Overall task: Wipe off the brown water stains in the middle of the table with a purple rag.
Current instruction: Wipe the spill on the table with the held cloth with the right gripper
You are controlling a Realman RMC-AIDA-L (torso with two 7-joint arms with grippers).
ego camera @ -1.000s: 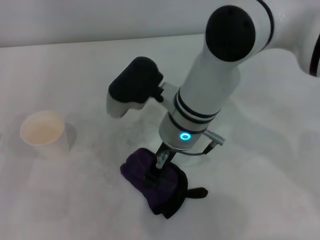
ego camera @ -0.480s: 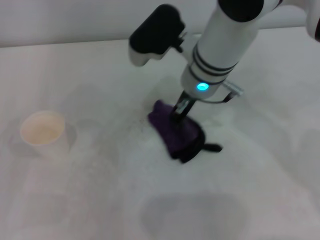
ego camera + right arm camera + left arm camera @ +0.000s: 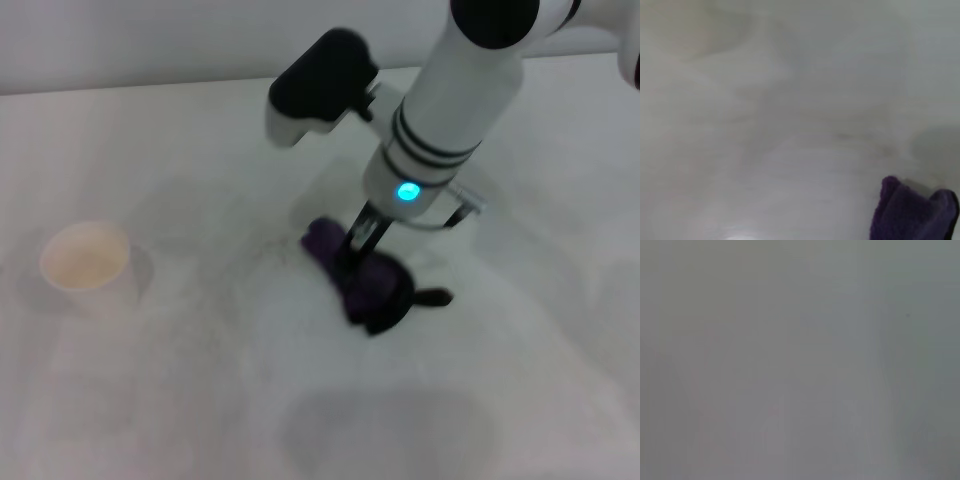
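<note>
Pressing purple rag (image 3: 355, 272) onto table (image 3: 180, 400), right gripper (image 3: 352, 252) clenched on it; cup (image 3: 90, 266) well apart.

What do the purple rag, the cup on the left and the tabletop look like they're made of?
The purple rag, pinned under the right gripper, looks like soft matte cloth: it bunches into folds and has black edging. The cup is probably paper: thin white wall, pale matte inside. The table seems a hard, smooth white laminate with faint grey smudges.
</note>
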